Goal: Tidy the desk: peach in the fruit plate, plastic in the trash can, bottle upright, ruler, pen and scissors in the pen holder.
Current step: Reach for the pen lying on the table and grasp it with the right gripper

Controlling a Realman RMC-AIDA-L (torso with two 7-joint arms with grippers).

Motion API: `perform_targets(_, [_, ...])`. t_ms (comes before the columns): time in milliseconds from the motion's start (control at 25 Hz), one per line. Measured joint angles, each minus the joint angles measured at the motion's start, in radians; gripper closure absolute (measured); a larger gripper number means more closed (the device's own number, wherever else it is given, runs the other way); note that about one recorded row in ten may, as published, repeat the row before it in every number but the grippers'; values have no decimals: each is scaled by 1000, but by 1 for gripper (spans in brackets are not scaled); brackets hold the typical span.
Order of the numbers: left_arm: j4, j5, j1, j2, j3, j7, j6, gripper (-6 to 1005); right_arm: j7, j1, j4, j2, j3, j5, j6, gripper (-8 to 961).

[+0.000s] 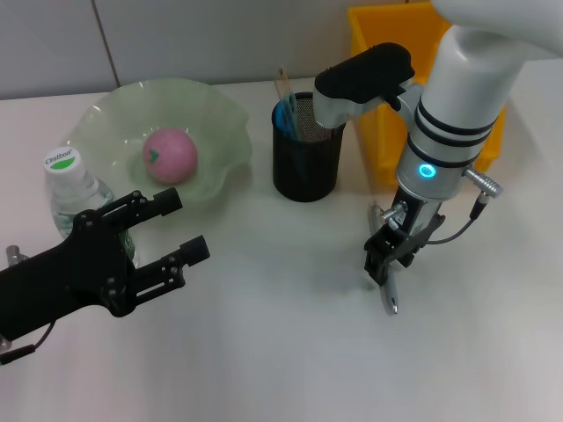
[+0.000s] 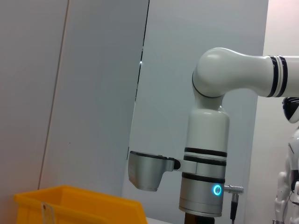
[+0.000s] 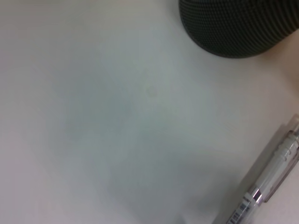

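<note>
Head view shows the right gripper (image 1: 387,255) low over the white desk (image 1: 281,352), pointing down just in front of the black mesh pen holder (image 1: 306,149). Its fingers seem pressed on the pen (image 1: 389,294), whose tip lies below them on the desk, but I cannot tell for sure. Wide free desk lies in front of and between both arms. The yellow trash can (image 1: 374,97) stands just beside the holder, behind the right arm.

The left gripper (image 1: 154,242) hangs at the near left with its fingers spread and nothing between them. It is just in front of the upright clear bottle (image 1: 75,189) with a white cap. Behind it the pink, round peach (image 1: 170,155) rests in the wavy, pale green glass fruit plate (image 1: 220,119).

In the right wrist view, the pen (image 3: 273,179) is clear plastic with a metal ring, well apart from the holder's (image 3: 238,28) woven round base. A long flat stick and something blue stand inside the holder. Behind the desk is a plain grey wall.
</note>
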Motion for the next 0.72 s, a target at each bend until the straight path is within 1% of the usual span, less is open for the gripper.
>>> perform_targets(720, [0,0,0,0,0,5,0,289,0,5,19,0,-15,-1,2,524])
